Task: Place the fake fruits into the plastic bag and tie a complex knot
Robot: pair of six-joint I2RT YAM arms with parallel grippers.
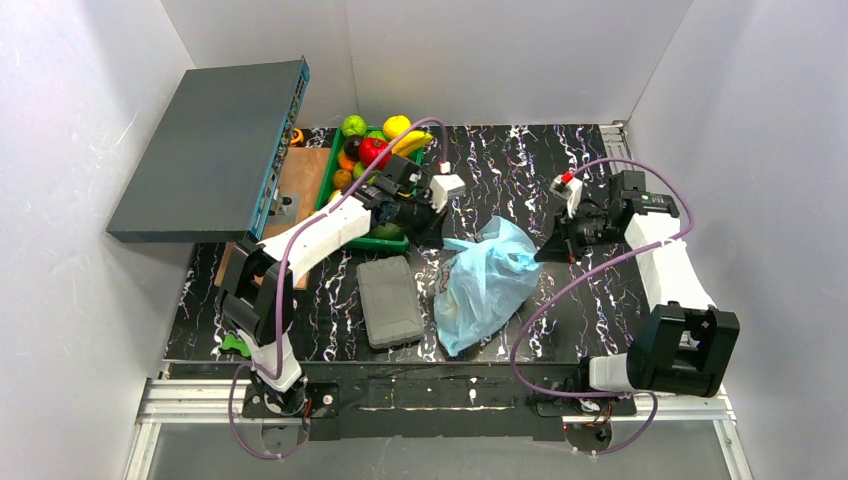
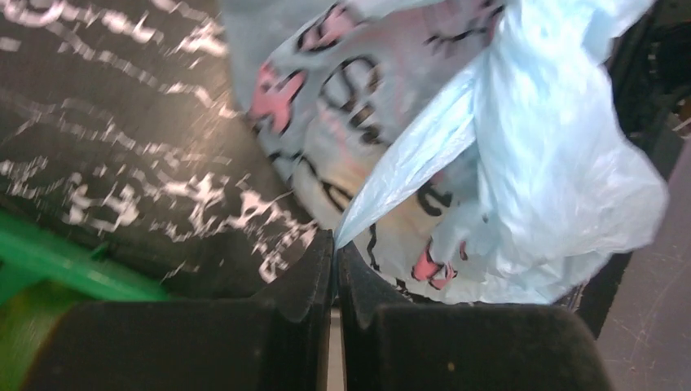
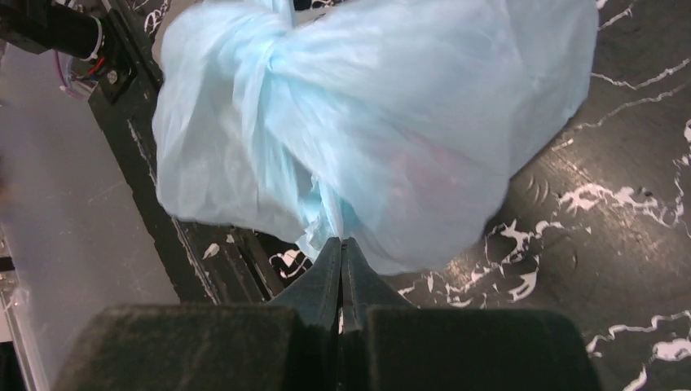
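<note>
Where the black tabletop [image 1: 600,300] runs out, white walls [image 1: 500,60] close it in on three sides, and an aluminium rail [image 1: 440,395] carries the arm bases along the bottom of the overhead frame. White marble-like veins streak the surface all over. At upper left a dark grey panel [image 1: 210,150] with a teal edge stands tilted over a wooden board [image 1: 310,170].

Just right of the board, a green tray [image 1: 325,185] at top centre holds the fake fruits [image 1: 373,150]: a red apple, a green apple, a lemon, a banana and an orange among them. A grey ribbed case [image 1: 390,300] lies at centre, just beside the light-blue plastic bag [image 1: 485,285], which rests on the table between the two arms (its pink-and-dark print shows in the left wrist view).

The left gripper [image 2: 335,244] has its jaws pressed together on a thin strap of the bag. The right gripper [image 3: 341,248] likewise pinches a narrow strip of blue plastic. Above it, in the upper left of that view, the film gathers into a tight bunch [image 3: 273,57].
</note>
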